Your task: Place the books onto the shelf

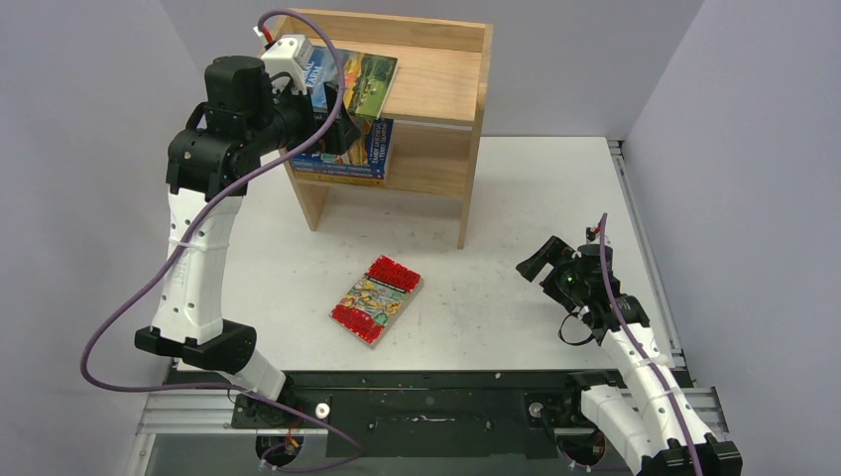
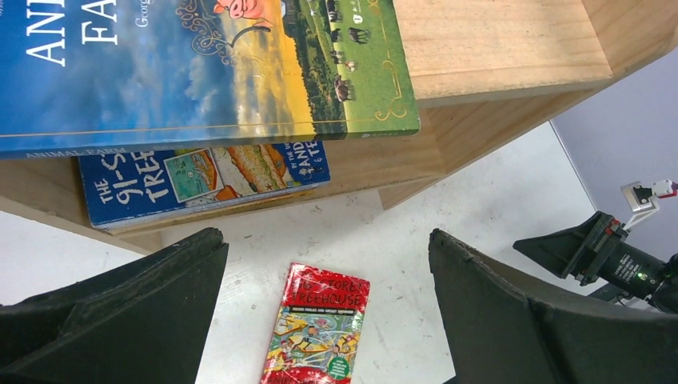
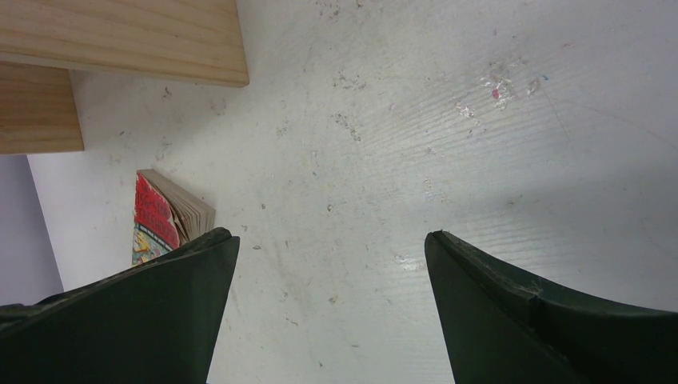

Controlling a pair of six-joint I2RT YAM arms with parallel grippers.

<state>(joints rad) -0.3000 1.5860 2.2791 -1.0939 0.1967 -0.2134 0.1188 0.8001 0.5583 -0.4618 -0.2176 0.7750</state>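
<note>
Right gripper [image 1: 543,263] lower right, jaws released, empty, red-bordered book [image 1: 377,298] flat at centre, left gripper [image 2: 326,240] spread wide upper left, Animal Farm [image 1: 365,79] atop shelf [image 1: 436,89]

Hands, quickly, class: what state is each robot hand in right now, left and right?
Left hand: open, empty, by the light wooden shelf.
Right hand: open, empty, above the white table.

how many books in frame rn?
4 visible: Animal Farm on top of the shelf, blue book on its inner level atop a yellow-edged one, red-bordered book on the table. The stack may hide more.
</note>
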